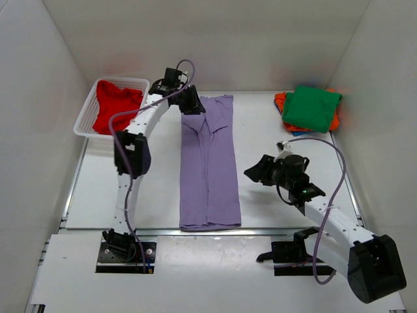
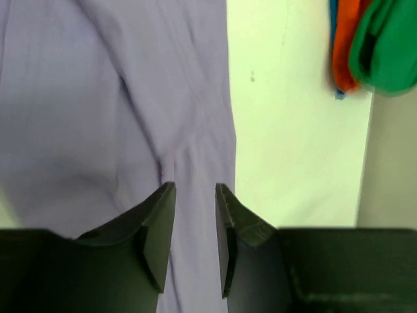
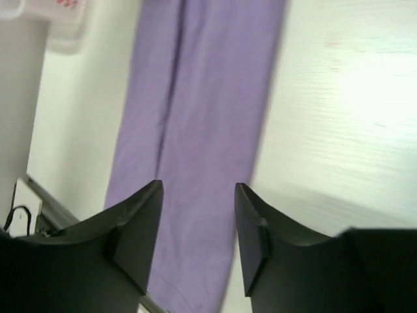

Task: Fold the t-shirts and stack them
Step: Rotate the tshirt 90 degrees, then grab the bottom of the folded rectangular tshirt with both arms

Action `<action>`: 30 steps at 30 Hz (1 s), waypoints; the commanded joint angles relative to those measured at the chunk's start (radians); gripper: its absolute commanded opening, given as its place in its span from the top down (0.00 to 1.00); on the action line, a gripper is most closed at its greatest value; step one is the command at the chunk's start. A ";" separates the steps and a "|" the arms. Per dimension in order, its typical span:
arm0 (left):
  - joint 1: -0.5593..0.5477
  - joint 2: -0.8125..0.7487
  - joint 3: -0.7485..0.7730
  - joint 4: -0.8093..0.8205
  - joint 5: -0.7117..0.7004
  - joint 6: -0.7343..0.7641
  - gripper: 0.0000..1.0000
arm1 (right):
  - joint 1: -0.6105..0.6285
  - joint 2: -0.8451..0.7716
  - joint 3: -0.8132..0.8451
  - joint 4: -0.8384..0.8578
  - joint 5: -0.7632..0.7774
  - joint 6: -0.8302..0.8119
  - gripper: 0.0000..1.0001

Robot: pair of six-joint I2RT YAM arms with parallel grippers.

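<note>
The lavender-purple t-shirt (image 1: 208, 166) lies folded into a long narrow strip down the middle of the table. My left gripper (image 1: 191, 102) hovers over its far left end, jaws open with cloth showing between them (image 2: 195, 189); nothing is gripped. My right gripper (image 1: 255, 171) is open and empty just right of the strip's near half, which shows below it (image 3: 195, 117). A red t-shirt (image 1: 116, 104) lies in the white mesh basket (image 1: 85, 117). A folded stack with the green t-shirt (image 1: 311, 107) on top of orange and blue ones sits at the far right.
White walls close in the table on the left, back and right. A metal rail (image 1: 163, 229) runs along the table's near edge. The basket's corner shows in the right wrist view (image 3: 58, 26).
</note>
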 commanded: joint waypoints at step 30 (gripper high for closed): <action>-0.241 -1.782 -2.219 0.427 -0.208 -0.268 0.59 | 0.278 -0.036 -0.222 -0.249 -0.102 0.296 0.50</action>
